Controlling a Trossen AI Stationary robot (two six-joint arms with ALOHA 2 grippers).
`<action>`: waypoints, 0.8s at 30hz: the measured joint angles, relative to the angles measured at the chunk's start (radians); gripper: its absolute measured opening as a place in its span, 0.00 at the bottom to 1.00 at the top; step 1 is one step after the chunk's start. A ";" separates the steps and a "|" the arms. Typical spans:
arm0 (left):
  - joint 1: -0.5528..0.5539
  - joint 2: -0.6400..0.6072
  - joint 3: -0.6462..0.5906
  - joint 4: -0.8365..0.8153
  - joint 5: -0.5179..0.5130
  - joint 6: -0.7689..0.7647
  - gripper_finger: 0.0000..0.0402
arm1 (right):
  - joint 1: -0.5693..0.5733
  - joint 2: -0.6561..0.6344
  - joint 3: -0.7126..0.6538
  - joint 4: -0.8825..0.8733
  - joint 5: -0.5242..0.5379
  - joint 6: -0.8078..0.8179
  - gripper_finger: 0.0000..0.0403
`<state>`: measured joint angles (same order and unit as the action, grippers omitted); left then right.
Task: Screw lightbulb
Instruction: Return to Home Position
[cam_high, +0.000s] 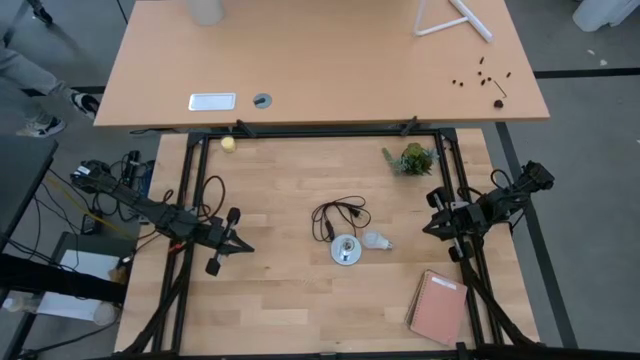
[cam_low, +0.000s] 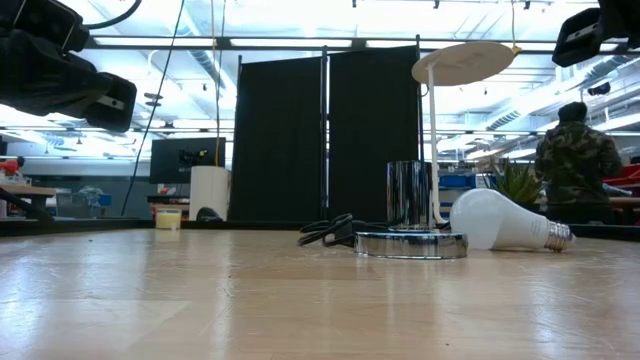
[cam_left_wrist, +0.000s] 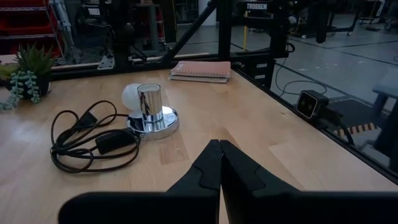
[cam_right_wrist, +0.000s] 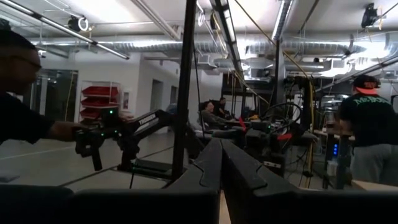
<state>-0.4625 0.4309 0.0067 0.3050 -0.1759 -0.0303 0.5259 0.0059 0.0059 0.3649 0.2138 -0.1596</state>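
The white lightbulb (cam_high: 376, 240) lies on its side on the table, just right of the round silver socket disc (cam_high: 346, 250), whose black cord (cam_high: 338, 215) coils behind it. The low view shows the bulb (cam_low: 498, 222) with its grey screw base pointing right. In the left wrist view the bulb (cam_left_wrist: 130, 94) is partly hidden behind the socket (cam_left_wrist: 151, 113). My left gripper (cam_high: 246, 248) is shut and empty at the table's left, above the wood. My right gripper (cam_high: 428, 228) is shut and empty at the right edge, raised.
A pink notebook (cam_high: 438, 306) lies at the near right corner. A small potted plant (cam_high: 412, 158) stands at the far right, and a yellowish cylinder (cam_high: 228, 143) at the far left. People show in the room beyond the table.
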 joint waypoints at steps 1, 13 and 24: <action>0.000 0.000 0.000 0.000 0.000 0.000 0.02 | 0.000 0.000 0.000 0.000 0.000 0.000 0.04; 0.000 0.000 0.000 -0.035 0.000 0.000 0.02 | 0.000 0.000 0.000 0.000 0.000 0.000 0.04; 0.000 0.000 0.000 -0.272 0.004 0.000 0.02 | 0.000 0.000 0.000 0.000 0.001 0.000 0.04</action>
<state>-0.4625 0.4313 0.0063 0.0333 -0.1715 -0.0307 0.5259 0.0063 0.0063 0.3644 0.2143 -0.1596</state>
